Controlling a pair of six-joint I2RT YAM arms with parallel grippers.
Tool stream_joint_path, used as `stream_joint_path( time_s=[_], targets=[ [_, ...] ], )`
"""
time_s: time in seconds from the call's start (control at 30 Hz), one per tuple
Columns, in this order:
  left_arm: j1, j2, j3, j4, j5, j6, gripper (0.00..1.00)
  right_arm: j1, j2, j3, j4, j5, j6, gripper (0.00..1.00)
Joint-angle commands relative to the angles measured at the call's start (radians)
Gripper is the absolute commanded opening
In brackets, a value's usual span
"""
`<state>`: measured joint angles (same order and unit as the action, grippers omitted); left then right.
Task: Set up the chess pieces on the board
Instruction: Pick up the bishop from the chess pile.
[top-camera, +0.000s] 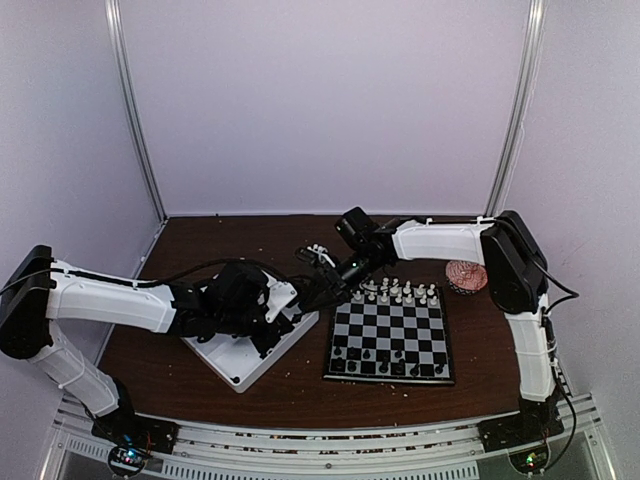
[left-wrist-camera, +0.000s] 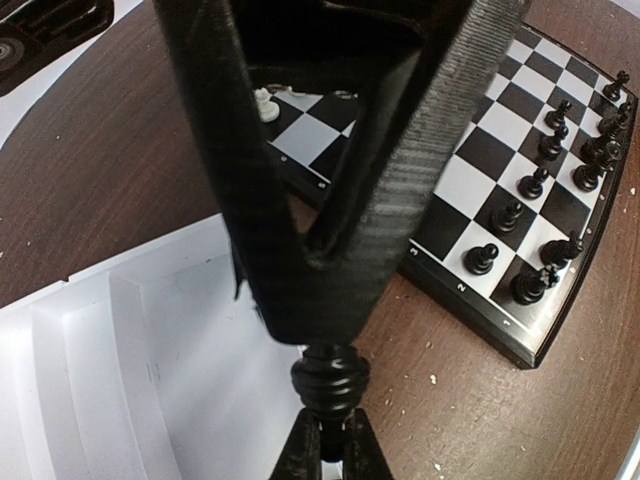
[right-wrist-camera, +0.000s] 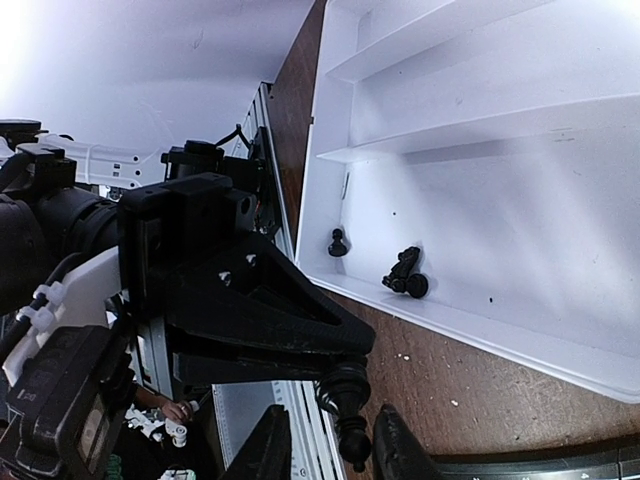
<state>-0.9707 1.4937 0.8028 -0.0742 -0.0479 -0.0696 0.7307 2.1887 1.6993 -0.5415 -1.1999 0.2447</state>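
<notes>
My left gripper (left-wrist-camera: 333, 440) is shut on one end of a black chess piece (left-wrist-camera: 330, 385), held in the air over the gap between tray and board. The piece's ribbed part (right-wrist-camera: 347, 385) sticks out past the left gripper (right-wrist-camera: 360, 345). Its knobbed tip hangs between the fingers of my right gripper (right-wrist-camera: 333, 448), which stand open with a gap on each side. The board (top-camera: 390, 335) has black pieces (left-wrist-camera: 520, 215) along its near rows and white pieces (top-camera: 395, 292) along the far rows. Two black pieces, a pawn (right-wrist-camera: 338, 243) and a knight (right-wrist-camera: 405, 275), lie in the tray.
The white divided tray (top-camera: 240, 365) sits left of the board, under the left arm. A pink round object (top-camera: 465, 275) rests at the back right, beyond the board. Both grippers meet just off the board's far left corner (top-camera: 308, 292).
</notes>
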Motion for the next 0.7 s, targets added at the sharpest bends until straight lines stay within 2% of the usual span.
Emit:
stream_joint_path(
  time_s=[0.0, 0.3, 0.67],
  targets=[
    [-0.005, -0.010, 0.016, 0.054, 0.000, 0.010, 0.00, 0.016, 0.007, 0.000, 0.031, -0.024, 0.018, 0.29],
    [-0.005, -0.004, 0.019, 0.054, -0.011, 0.003, 0.00, 0.024, 0.010, -0.009, 0.030, -0.023, 0.014, 0.28],
    [-0.006, -0.001, 0.018, 0.058, -0.023, -0.006, 0.00, 0.024, 0.011, -0.013, 0.032, -0.004, 0.010, 0.16]
  ],
)
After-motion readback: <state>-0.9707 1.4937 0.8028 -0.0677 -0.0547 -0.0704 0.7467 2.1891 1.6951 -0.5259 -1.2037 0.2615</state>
